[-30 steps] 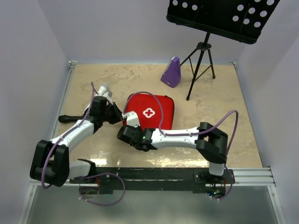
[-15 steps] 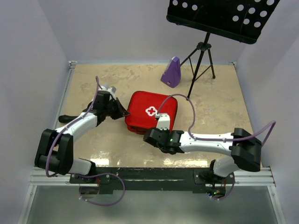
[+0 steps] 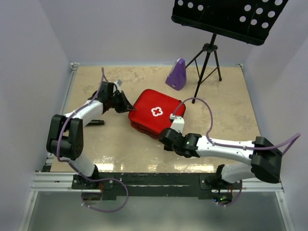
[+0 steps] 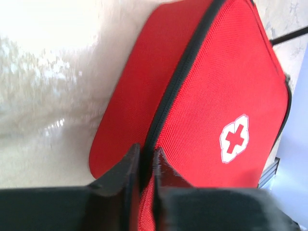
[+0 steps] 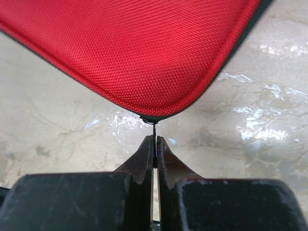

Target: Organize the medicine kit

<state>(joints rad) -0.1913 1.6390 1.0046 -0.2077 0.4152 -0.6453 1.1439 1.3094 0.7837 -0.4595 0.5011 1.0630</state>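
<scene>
- At the right pincer (image 5: 154, 138): shut tight on a thin black zip pull (image 5: 154, 126), with no gap between the two tips.
- Just past the tips, at 12 o'clock in the wrist view: a rounded corner of the red medicine kit (image 5: 144, 48), with the pull hanging from the dark zip line there.
- At the left pincer (image 4: 147, 155): squeezed onto the kit's edge, right on the black zip seam, with red cloth on both sides of the tips.
- Seen from above: kit lying flat near the middle of the worktop (image 3: 240, 115), white cross facing up, lid down. Left pincer at its 9 o'clock corner, right pincer at its 5 o'clock corner.
- Farther out: a purple metronome-shaped thing (image 3: 176, 75) at 1 o'clock from the kit, well apart from it. A black music stand (image 3: 207, 62) just beside that, at 2 o'clock.
- Step in hand, most likely: zip work, with one side pinned and the pull gripped. Hard to tell from here whether for zipping shut or for opening up.
- Next move, as a guess: pull gently along the zip line and round the corner, not straight away from the kit. Hold the other side firm, so as not to drag the soft case across the worktop. Mind the grip too, with a pull so thin and easy to lose.
</scene>
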